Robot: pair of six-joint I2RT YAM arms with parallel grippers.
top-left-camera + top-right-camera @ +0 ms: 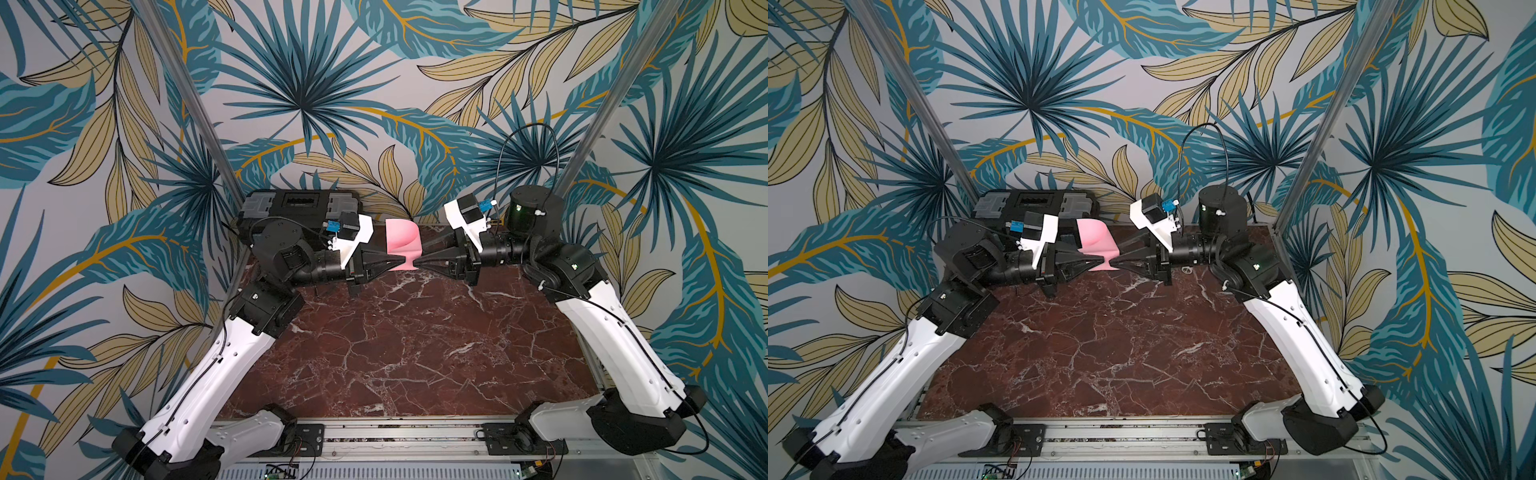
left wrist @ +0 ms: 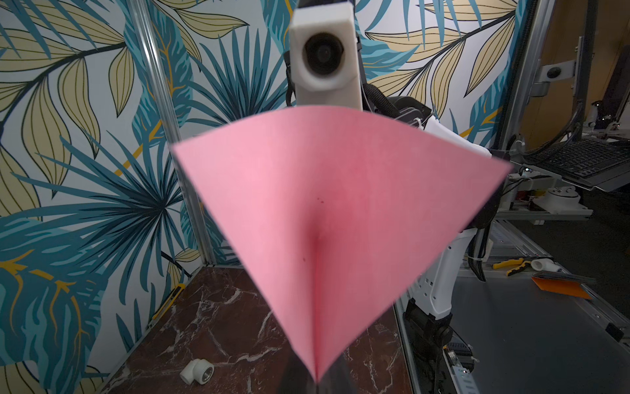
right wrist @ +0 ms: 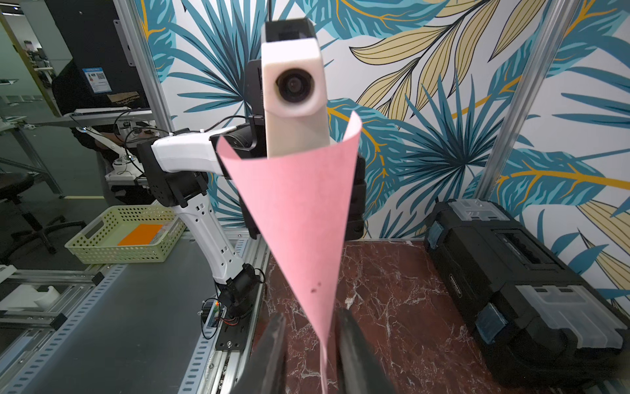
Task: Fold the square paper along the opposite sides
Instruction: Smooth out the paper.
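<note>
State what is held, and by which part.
The left gripper pinches the square paper near its lower edge; the right gripper has its jaws apart around it, not gripping.

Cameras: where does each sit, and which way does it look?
Top views: high over the front edge of the table, looking down toward the back wall; the left arm, right arm, square paper and toolbox show in both.
Left wrist: on the left arm, looking along the shut left gripper at the paper; the right arm shows behind.
Right wrist: on the right arm, looking past the open right gripper at the paper, left arm and toolbox.
Shared: the wrist views face each other across the paper.
</note>
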